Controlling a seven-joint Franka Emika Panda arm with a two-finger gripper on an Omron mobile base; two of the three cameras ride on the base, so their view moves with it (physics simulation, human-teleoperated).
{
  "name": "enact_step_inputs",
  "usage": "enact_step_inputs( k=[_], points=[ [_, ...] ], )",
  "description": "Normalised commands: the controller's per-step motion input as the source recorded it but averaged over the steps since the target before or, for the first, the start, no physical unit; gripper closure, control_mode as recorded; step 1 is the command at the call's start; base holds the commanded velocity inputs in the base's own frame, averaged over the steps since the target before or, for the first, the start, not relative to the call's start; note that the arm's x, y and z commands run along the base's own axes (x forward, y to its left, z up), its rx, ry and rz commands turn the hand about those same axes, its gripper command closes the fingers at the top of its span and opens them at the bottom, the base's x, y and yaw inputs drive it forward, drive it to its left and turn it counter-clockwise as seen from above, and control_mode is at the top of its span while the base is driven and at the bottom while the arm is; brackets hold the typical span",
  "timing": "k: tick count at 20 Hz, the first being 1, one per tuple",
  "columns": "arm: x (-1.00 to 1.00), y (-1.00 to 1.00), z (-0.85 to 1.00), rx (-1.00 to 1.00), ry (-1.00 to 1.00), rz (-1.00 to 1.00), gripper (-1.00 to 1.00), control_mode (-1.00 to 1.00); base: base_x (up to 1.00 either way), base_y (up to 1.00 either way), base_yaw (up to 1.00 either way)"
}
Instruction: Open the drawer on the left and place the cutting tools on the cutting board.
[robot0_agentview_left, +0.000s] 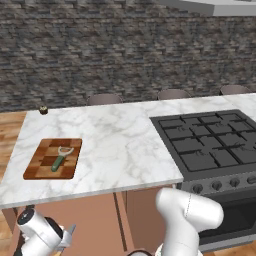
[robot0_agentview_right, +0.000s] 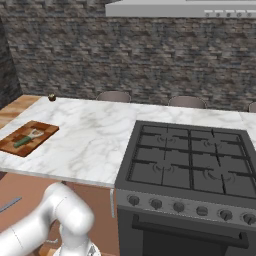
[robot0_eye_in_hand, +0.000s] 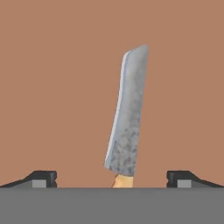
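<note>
Spanning brick-backed kitchen, marble counter (robot0_agentview_left: 115, 145)

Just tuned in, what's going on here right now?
The peeler already lies on the cutting board at the left end of the marble counter. The arm is reaching down below the counter's edge, and the gripper hangs with its jaws wide open over the knife, which lies flat on the brown floor of the drawer, its tan handle between the jaws. Nothing is gripped yet.
</note>
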Motion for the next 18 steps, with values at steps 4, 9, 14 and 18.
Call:
enact_step_inputs(
  k=[4, 9, 14, 18],
  points=[
    [-0.01, 0.00, -0.30, 0.04, -0.15, 0.00, -1.00, -1.00, 0.00, 0.00, 0.00],
    [-0.33, -0.21, 0.12, 0.06, -0.03, 0.00, -1.00, -1.00, 0.00, 0.00, 0.00],
    [-0.48, -0.39, 0.14, 0.11, -0.02, 0.00, -1.00, -1.00, 0.00, 0.00, 0.00],
    [-0.12, -0.23, 0.03, 0.08, 0.00, 0.00, -1.00, -1.00, 0.00, 0.00, 0.00]
  ],
)
